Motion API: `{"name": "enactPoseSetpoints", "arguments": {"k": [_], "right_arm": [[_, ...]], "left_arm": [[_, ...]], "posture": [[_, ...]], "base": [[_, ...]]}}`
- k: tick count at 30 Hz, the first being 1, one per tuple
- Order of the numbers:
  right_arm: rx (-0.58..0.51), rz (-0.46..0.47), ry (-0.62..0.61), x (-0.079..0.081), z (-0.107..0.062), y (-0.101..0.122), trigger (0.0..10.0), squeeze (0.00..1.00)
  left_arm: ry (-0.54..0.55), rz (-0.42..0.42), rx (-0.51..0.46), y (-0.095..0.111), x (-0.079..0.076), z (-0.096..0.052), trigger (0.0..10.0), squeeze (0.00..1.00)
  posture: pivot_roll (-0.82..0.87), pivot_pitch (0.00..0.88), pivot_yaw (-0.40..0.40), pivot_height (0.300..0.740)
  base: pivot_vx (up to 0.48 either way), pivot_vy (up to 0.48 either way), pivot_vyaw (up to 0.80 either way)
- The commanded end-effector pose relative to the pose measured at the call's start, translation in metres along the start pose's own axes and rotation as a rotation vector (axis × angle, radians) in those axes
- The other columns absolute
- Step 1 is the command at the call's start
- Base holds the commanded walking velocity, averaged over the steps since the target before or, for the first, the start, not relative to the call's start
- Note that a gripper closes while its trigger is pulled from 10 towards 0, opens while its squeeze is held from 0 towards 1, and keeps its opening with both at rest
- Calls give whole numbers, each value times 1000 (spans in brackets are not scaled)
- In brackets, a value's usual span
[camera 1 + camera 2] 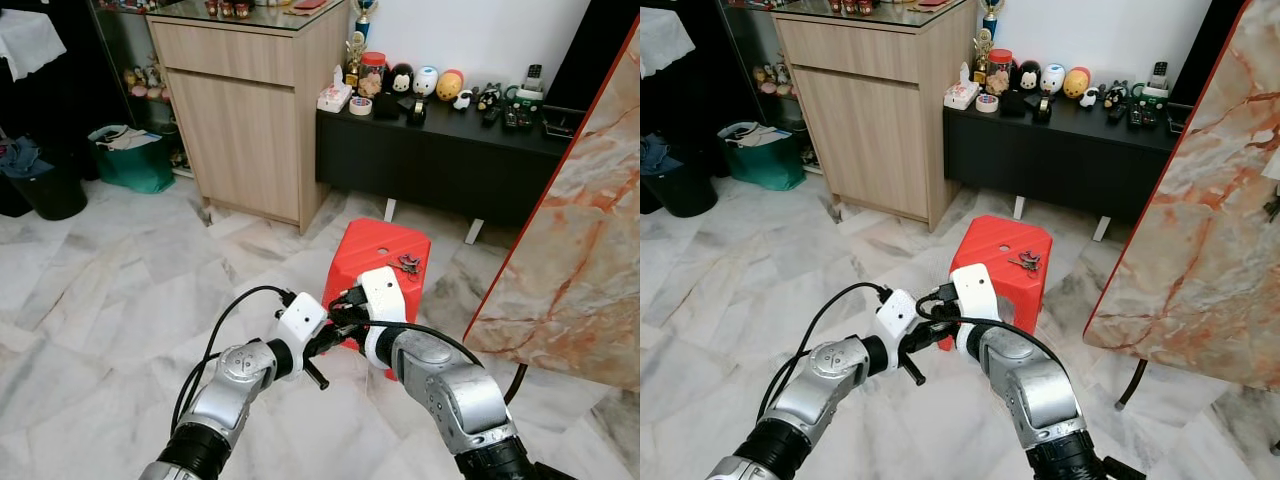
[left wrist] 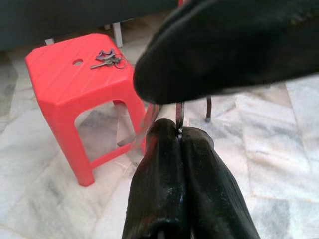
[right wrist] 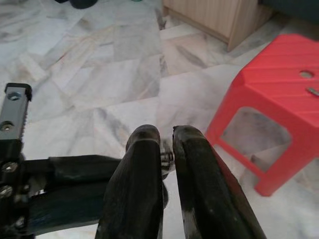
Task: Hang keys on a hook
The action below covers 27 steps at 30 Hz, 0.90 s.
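Observation:
A small bunch of dark keys (image 1: pixel 407 264) lies on top of a red plastic stool (image 1: pixel 375 250), near its right rear corner; the keys (image 2: pixel 106 58) also appear in the left wrist view. Both grippers hover close together just in front of the stool, above its top. The fingers of my left gripper (image 2: pixel 179 137) are pressed together with a thin piece of metal held between them. My right gripper (image 3: pixel 167 137) is shut too, its fingers crossing just over the left ones. Neither touches the keys.
A tall marble-patterned panel (image 1: pixel 580 250) with a red edge stands at the right, close to the stool. Behind are a low black console (image 1: pixel 440 150) with figurines and a wooden cabinet (image 1: pixel 250 120). A green bag (image 1: pixel 130 155) and a black bin (image 1: pixel 45 185) sit far left.

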State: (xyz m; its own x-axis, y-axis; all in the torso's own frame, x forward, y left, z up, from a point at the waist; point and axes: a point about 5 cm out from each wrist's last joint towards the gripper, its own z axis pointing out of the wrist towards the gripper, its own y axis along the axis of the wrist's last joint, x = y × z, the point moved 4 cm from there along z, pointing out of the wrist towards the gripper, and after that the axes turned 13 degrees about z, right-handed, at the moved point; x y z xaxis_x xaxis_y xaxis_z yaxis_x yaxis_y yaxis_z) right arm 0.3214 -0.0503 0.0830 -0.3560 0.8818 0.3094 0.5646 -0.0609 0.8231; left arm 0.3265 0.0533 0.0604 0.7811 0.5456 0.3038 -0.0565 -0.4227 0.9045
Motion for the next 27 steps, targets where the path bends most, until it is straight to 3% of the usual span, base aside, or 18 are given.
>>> {"name": "enactPoseSetpoints", "arguments": {"k": [1,5,7,13,15,16,17,18,22,24,27], "right_arm": [[-35,-75,-25,-4,-2,13,10000,0],[-41,-127,-45,-10,-4,18,10000,0],[-49,-222,-85,-22,-6,24,10000,0],[-77,-214,-158,-47,-10,34,10000,0],[-107,-188,-228,-68,-15,40,10000,0],[-122,-158,-263,-79,-18,42,10000,0],[-122,-158,-263,-79,-18,42,10000,0],[-143,-102,-327,-100,-23,43,10000,0],[-165,37,-463,-146,-33,25,10000,0],[-141,127,-549,-172,-39,-1,10000,0],[-77,221,-590,-186,-41,-36,10000,0]], "left_arm": [[-33,83,86,-11,-2,-6,0,0],[-68,176,189,-27,-1,-15,0,0],[-89,225,241,-34,3,-26,0,0],[-113,325,317,-41,9,-40,0,0],[-22,336,346,-40,24,-46,0,0],[12,334,347,-40,30,-49,4980,0],[12,334,347,-40,30,-49,4980,0],[75,319,339,-39,39,-54,10000,0],[281,191,287,-37,61,-73,10000,0],[471,55,273,-44,81,-92,10000,0],[662,-98,313,-67,99,-117,10000,0]], "posture": [[47,0,-57,726],[55,0,-57,726],[55,0,-55,726],[63,0,-52,726],[65,0,-48,726],[67,0,-46,726],[67,0,-46,726],[70,0,-43,726],[78,0,-44,726],[94,0,-52,726],[104,0,-56,726]], "base": [[0,0,0],[0,0,0],[0,0,0],[0,0,0],[0,0,0],[0,0,0],[0,0,0],[0,0,0],[0,0,0],[0,0,0],[0,0,0]]}}
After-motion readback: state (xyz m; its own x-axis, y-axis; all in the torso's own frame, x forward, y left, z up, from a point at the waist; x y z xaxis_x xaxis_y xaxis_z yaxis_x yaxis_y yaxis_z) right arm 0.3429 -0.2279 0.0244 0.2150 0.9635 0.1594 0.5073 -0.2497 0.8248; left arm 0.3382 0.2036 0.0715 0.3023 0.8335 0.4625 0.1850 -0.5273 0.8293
